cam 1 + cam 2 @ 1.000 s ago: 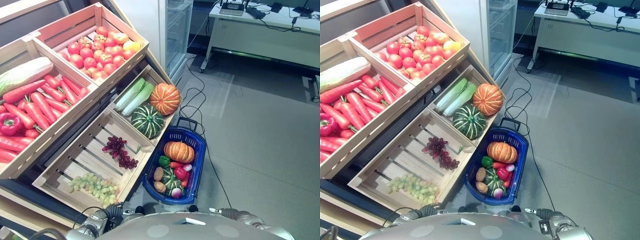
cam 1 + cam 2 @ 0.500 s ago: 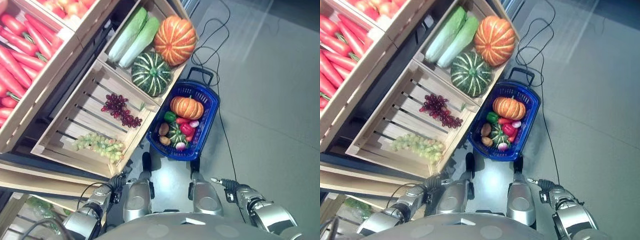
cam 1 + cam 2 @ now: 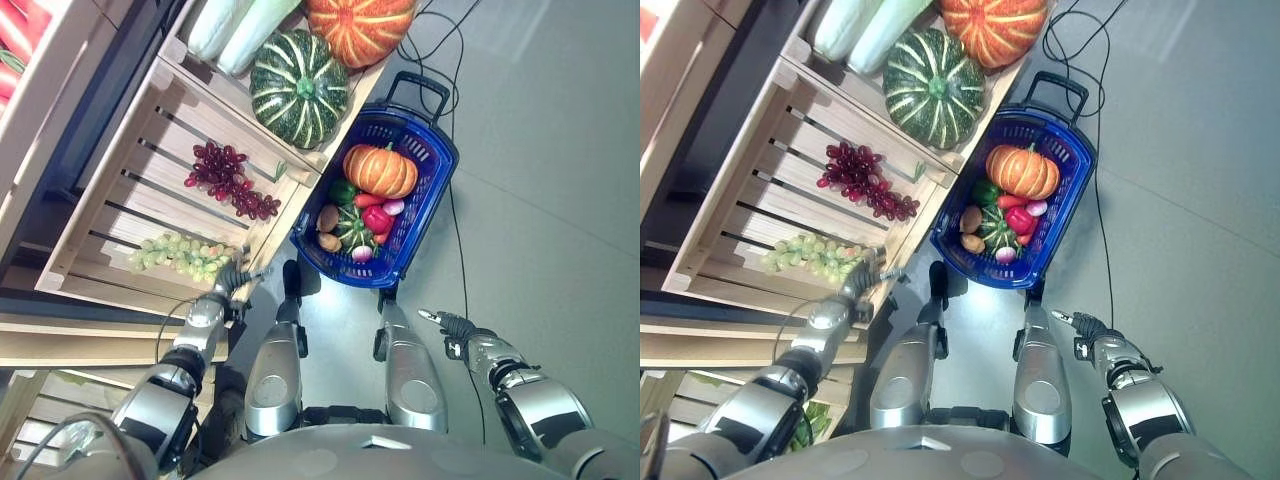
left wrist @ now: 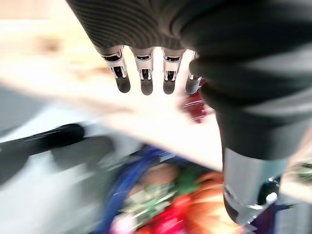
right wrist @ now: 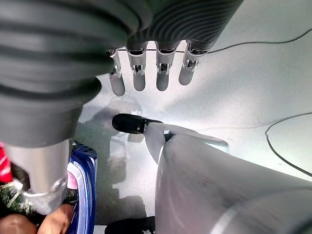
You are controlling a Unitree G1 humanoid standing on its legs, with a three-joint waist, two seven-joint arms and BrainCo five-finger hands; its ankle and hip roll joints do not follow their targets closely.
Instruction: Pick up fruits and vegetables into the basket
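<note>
A blue basket (image 3: 427, 212) stands on the floor beside the lowest wooden crate (image 3: 110, 222). It holds an orange pumpkin (image 3: 380, 170), a red pepper (image 3: 377, 218), a green pepper, a potato (image 3: 328, 217) and a small striped squash. Purple grapes (image 3: 228, 180) and green grapes (image 3: 185, 257) lie in that crate. My left hand (image 3: 235, 278) hovers open at the crate's front corner, close to the green grapes, its fingers (image 4: 142, 78) straight and empty. My right hand (image 3: 443, 321) hangs open low over the floor to the right of the basket, with straight fingers (image 5: 146, 73).
The crate behind holds a large green striped squash (image 3: 297, 88), a big orange pumpkin (image 3: 360, 20) and pale long cabbages (image 3: 228, 22). A black cable (image 3: 455, 240) runs over the grey floor right of the basket. A lower shelf (image 3: 60, 345) juts out under the grape crate.
The camera has tipped downward, so the whole scene has slid up. My left hand has reached forward to the grape crate's front corner. The right hand stays low at the right.
</note>
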